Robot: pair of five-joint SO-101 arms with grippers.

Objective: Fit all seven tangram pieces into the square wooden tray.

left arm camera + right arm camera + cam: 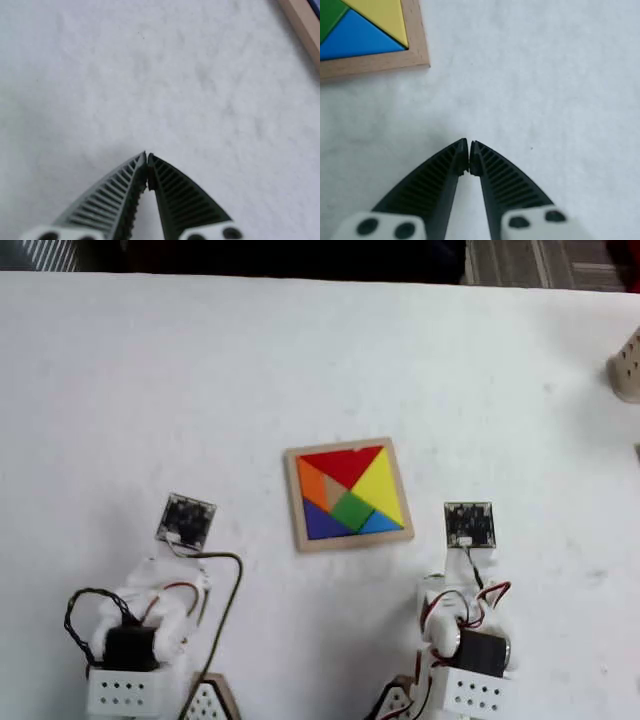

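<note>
On white counter [150, 370], between both arms: square tray [297, 512], pale wood, raised rim, slightly skewed. Contents: seven flat matte pieces, edge to edge, no gap seen: red triangle [345, 465], yellow triangle [381, 490], orange piece [311, 485], tan piece [335, 492], green square [352, 510], blue triangle [379, 523], indigo piece [320, 522].

Right hand [469, 145]: ribbed dark fingers [435, 185] pressed together, empty, near the tray's blue-yellow corner.

Left hand [147, 156]: likewise closed on nothing, farther from the tray.

Judgement: task looks done; any nudge suits the right hand.
</note>
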